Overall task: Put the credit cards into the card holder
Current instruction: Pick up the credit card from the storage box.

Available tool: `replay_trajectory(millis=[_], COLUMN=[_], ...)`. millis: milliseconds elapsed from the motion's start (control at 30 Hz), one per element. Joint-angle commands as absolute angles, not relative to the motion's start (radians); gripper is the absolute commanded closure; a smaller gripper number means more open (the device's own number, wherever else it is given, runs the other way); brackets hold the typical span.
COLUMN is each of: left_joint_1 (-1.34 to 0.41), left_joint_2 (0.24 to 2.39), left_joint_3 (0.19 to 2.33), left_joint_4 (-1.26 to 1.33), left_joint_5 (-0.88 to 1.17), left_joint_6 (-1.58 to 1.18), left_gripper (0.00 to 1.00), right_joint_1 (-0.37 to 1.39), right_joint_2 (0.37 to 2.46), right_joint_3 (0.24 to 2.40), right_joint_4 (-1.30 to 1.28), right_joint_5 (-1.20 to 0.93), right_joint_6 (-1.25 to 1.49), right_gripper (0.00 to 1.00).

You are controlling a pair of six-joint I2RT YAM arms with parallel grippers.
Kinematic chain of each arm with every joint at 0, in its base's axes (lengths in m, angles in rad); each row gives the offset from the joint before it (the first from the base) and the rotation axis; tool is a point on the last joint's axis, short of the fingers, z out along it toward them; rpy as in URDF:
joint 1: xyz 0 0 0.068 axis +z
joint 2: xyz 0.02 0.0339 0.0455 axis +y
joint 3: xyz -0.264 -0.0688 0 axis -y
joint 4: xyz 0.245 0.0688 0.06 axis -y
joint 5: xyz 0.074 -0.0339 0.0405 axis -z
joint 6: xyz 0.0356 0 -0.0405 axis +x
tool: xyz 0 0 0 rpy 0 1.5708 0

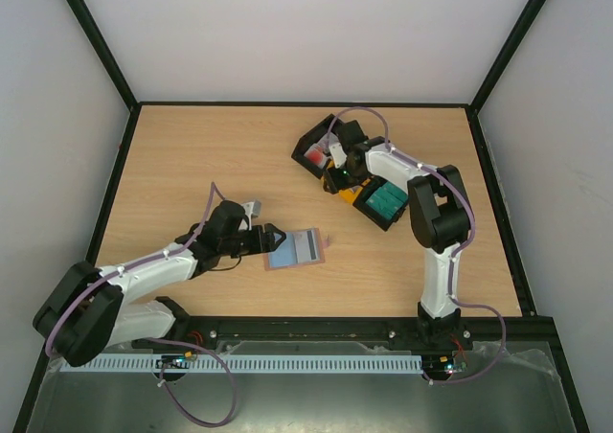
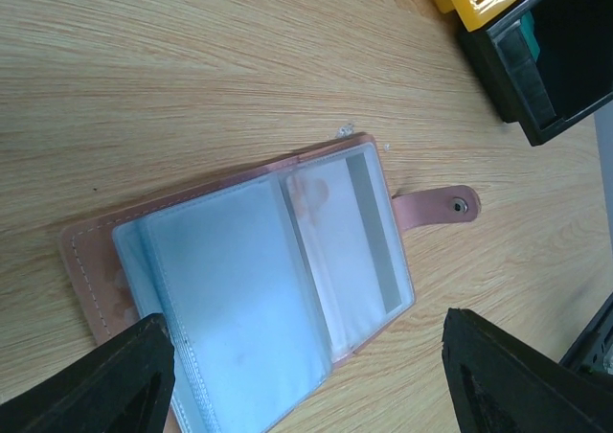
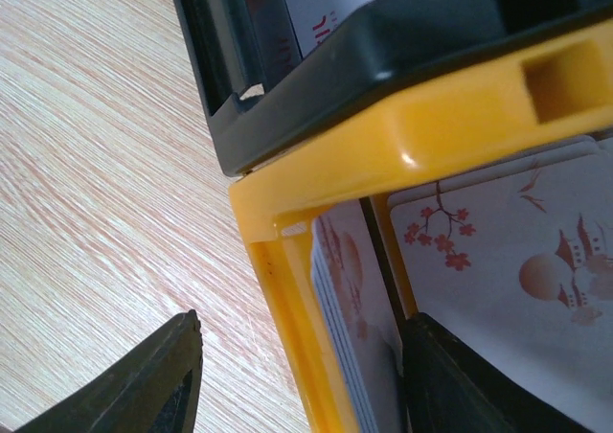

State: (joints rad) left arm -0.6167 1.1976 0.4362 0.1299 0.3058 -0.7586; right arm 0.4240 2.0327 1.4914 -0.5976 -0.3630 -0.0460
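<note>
Table (image 1: 192, 155) bears the card holder (image 1: 295, 248); left wrist and top external show its sleeves (image 2: 230, 289).

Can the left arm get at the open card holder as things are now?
Probably yes: the left gripper hangs open close to the card holder, and nothing lies between them.

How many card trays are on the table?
3, in a diagonal row: the far black tray with red-marked cards, the yellow tray in the middle, the near black tray with teal cards. The right arm could hide more.

Overhead camera and close left wrist camera share the card holder (image 1: 295, 248).
</note>
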Motion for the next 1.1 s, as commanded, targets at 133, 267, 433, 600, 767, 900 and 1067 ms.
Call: replay_trajectory(millis=[133, 267, 433, 600, 767, 900, 1067], left_joint_1=[-0.611, -0.611, -0.611, -0.611, -0.611, -0.612, -0.611], left_joint_2=[1.21, 1.213, 1.221, 1.222, 1.226, 1.229, 1.23], left_joint_3=[0.443, 0.441, 0.44, 0.44, 0.44, 0.439, 0.438], left_joint_4=[0.147, 0.148, 0.152, 0.153, 0.154, 0.153, 0.155], left_joint_5=[0.31, 0.315, 0.324, 0.325, 0.327, 0.327, 0.327], left_joint_6=[-0.743, -0.744, -0.744, -0.743, -0.743, -0.742, -0.742], left_gripper=[0.23, 0.23, 0.23, 0.23, 0.23, 0.23, 0.23], right_joint_1=[0.425, 0.425, 0.425, 0.425, 0.425, 0.425, 0.423], right_joint_2=[1.984, 1.983, 1.98, 1.972, 1.963, 1.949, 1.94], right_joint_3=[1.5, 1.5, 1.496, 1.482, 1.466, 1.457, 1.452], right_joint_4=[-0.66, -0.665, -0.666, -0.661, -0.657, -0.653, -0.656], right_joint_5=[-0.383, -0.372, -0.37, -0.37, -0.368, -0.37, -0.368], right_joint_6=[-0.043, -0.04, -0.032, -0.026, -0.021, -0.02, -0.021], right_gripper=[0.46, 0.46, 0.47, 0.49, 0.49, 0.49, 0.51])
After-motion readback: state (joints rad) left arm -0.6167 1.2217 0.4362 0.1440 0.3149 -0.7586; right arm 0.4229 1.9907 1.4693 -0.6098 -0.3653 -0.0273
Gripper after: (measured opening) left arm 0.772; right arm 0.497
